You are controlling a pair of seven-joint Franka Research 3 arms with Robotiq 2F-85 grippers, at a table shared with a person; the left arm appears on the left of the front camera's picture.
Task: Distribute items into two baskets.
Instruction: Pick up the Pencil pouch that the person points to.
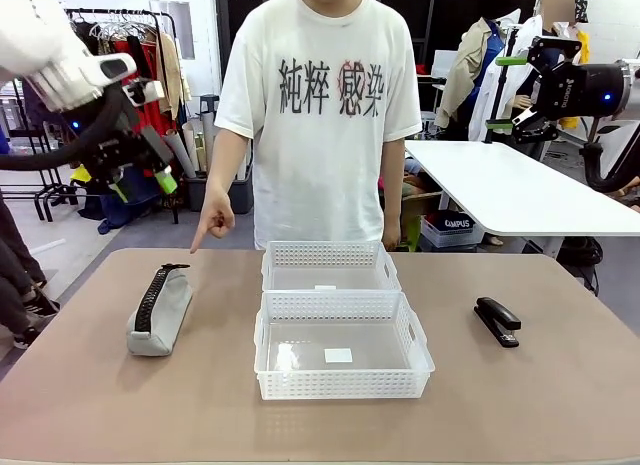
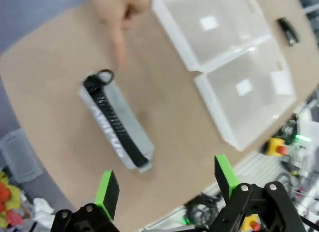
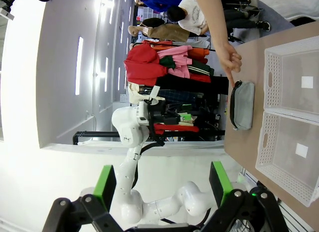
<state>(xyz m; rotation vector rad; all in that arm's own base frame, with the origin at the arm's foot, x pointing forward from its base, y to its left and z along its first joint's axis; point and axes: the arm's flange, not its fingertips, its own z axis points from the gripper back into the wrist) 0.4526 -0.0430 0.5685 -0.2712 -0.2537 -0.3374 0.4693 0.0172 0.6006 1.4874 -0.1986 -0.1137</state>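
Observation:
A grey pencil pouch (image 1: 160, 313) with a black zipper lies on the table's left side. It also shows in the left wrist view (image 2: 117, 126) and as the pouch (image 3: 242, 105) in the right wrist view. A person's hand (image 1: 213, 225) points a finger down at its far end. A black stapler (image 1: 497, 320) lies on the right. Two white baskets stand mid-table, one near (image 1: 340, 385) and one far (image 1: 330, 255), both empty. My left gripper (image 1: 140, 185) hangs open, high above the pouch at the left. My right gripper (image 1: 512, 93) is open, raised at the far right.
The person stands at the far side of the brown table (image 1: 100, 405). A white table (image 1: 520, 190) stands behind at the right. Clothes racks (image 1: 130, 45) fill the back left.

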